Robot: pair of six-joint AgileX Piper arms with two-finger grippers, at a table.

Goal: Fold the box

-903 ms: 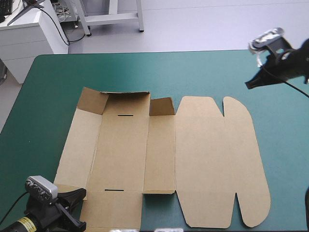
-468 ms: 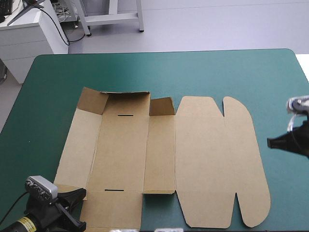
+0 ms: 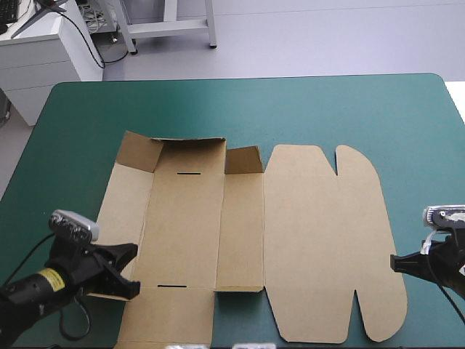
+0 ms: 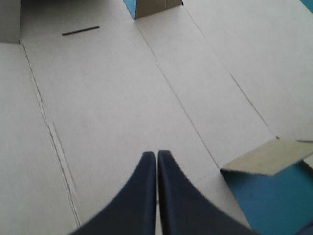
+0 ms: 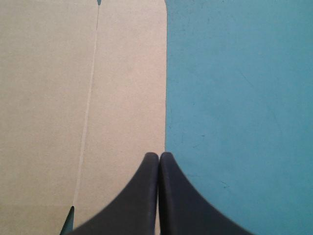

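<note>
My left end effector [image 3: 125, 270] is closed on nothing, pinched to a single point. It is well above the near-left part of the box [image 3: 290, 233], I judge so that it can work at the left wall and raise it. The brown box lies mostly flat in the middle of the desk [image 3: 327, 109], with only its small far and near flaps raised. My right end effector [image 3: 396, 262] is closed and empty too. Its tip is just at the lid's right edge, probably placed to lift that edge.
</note>
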